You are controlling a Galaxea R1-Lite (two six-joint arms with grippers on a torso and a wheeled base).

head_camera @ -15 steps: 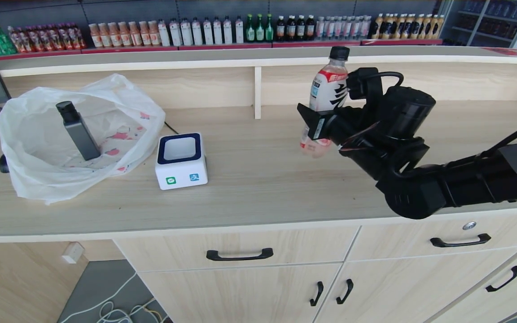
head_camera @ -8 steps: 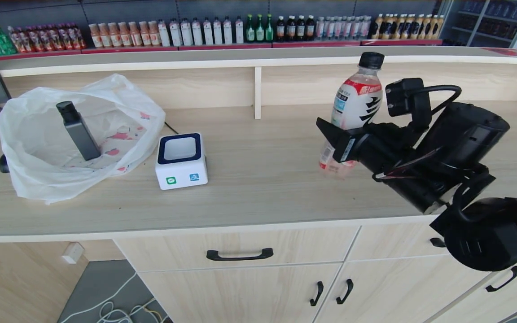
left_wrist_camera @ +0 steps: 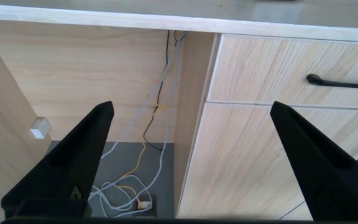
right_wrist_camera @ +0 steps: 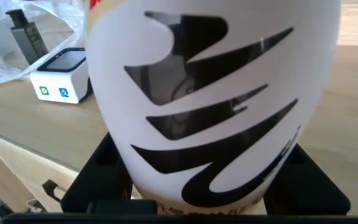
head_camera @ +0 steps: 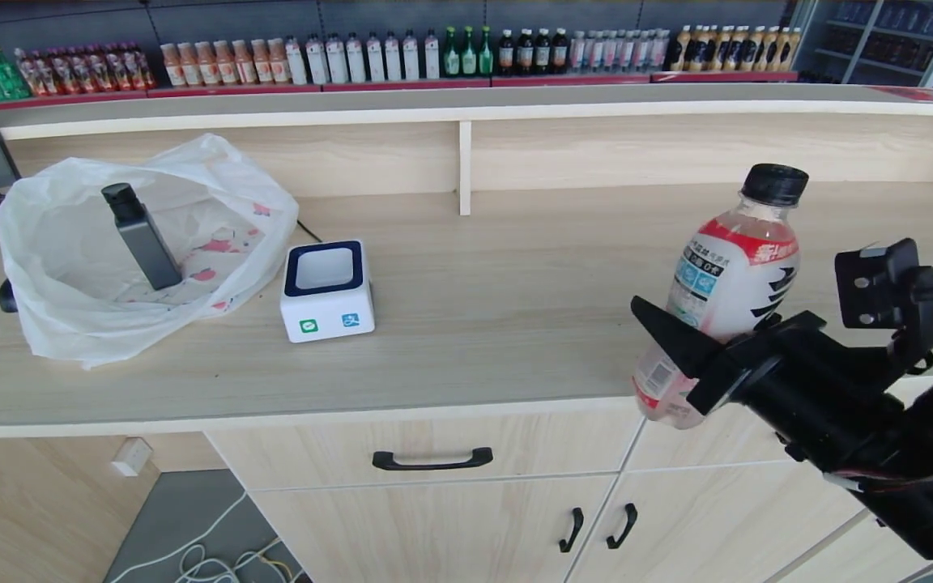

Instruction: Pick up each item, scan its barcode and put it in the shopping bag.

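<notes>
Head view: the right gripper [head_camera: 717,332] is closed on a clear drink bottle [head_camera: 730,275] at its lower half. The bottle stands nearly upright, black cap on top, over the near edge of the desk [head_camera: 499,308] and off its surface. The white scanner [head_camera: 326,290] sits on the desk well apart from this gripper, toward the robot's left. The shopping bag [head_camera: 248,202] lies farther that way, just beside the scanner, mouth open, with a grey bottle [head_camera: 142,239] leaning inside. A shelf of drinks [head_camera: 402,53] runs along the back, far beyond the gripper.

Left wrist view: the left gripper [left_wrist_camera: 191,109] has its fingers spread wide, with nothing between them. It hangs below the desk's edge, facing the cupboard fronts — a placement the head view does not give. A drawer handle [left_wrist_camera: 340,81] lies ahead of one finger, and loose cables [left_wrist_camera: 129,186] lie on the floor beneath.

Right wrist view: the held bottle's label, white with black stripes, sits directly before the camera, the gripper's black fingers flanking its base. Past the bottle the scanner, the bag and the grey bottle lie well apart from the gripper — confirming the head view's layout.
</notes>
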